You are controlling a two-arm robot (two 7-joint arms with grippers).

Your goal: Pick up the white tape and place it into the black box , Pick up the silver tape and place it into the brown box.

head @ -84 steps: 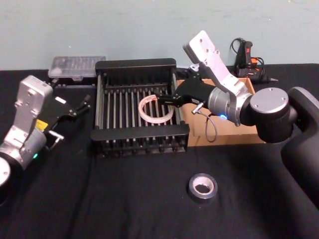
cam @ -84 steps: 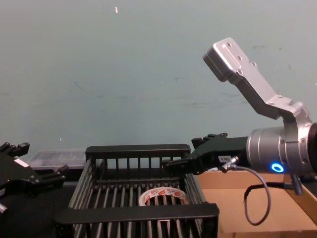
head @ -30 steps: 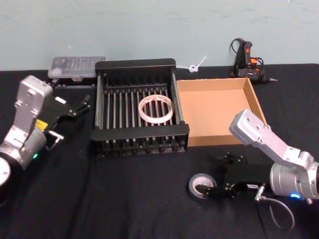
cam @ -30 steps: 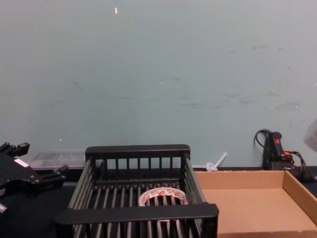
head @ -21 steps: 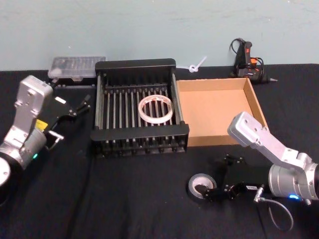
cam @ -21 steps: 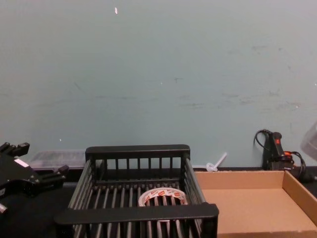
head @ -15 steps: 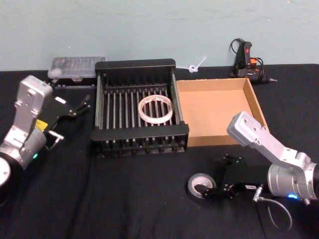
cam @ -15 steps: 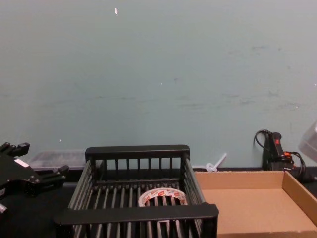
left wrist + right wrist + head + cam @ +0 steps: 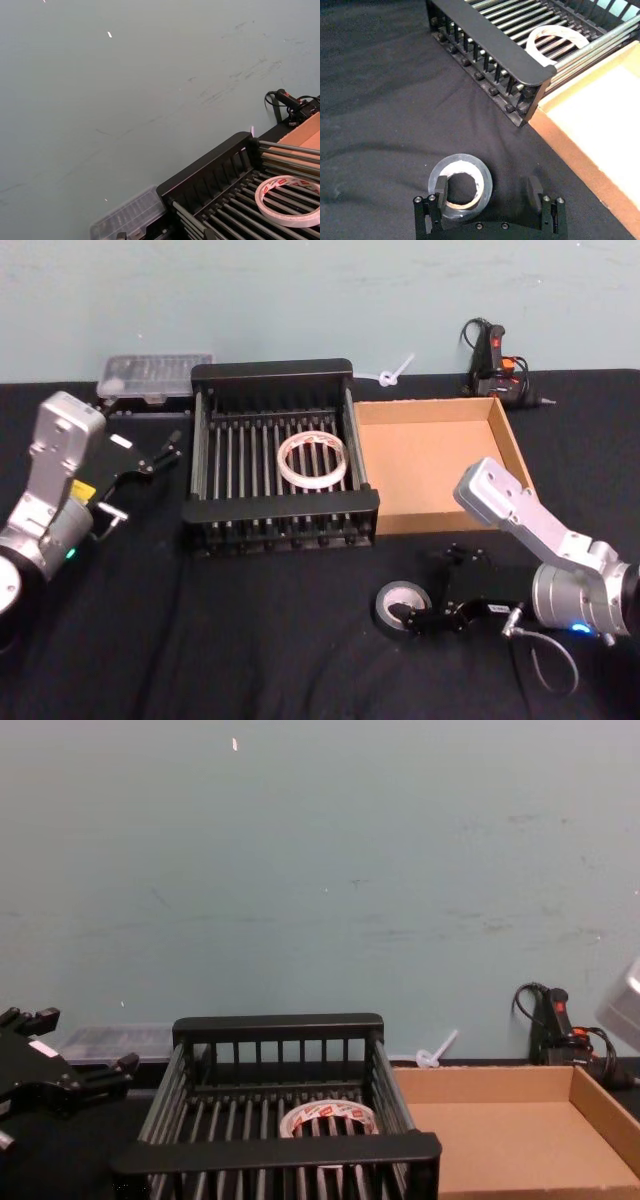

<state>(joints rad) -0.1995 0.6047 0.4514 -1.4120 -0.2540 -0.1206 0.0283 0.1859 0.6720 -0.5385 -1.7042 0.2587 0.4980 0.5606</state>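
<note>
Right pincer (image 9: 486, 192) is sitting wide open, one finger (image 9: 440, 186) over the rim of the dull grey silver tape (image 9: 403, 607), lying flat on the black surface (image 9: 250, 640) before the brown box (image 9: 437, 462).

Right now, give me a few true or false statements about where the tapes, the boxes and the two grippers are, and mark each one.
1. The white tape lies inside the black box. True.
2. The silver tape is in the brown box. False: it lies on the black cloth in front of the boxes.
3. The right gripper is open with one finger over the silver tape's rim. True.
4. The left gripper holds the white tape. False: it is beside the black box, holding nothing.
5. The brown box stands on the black box's left. False: on its right.
</note>
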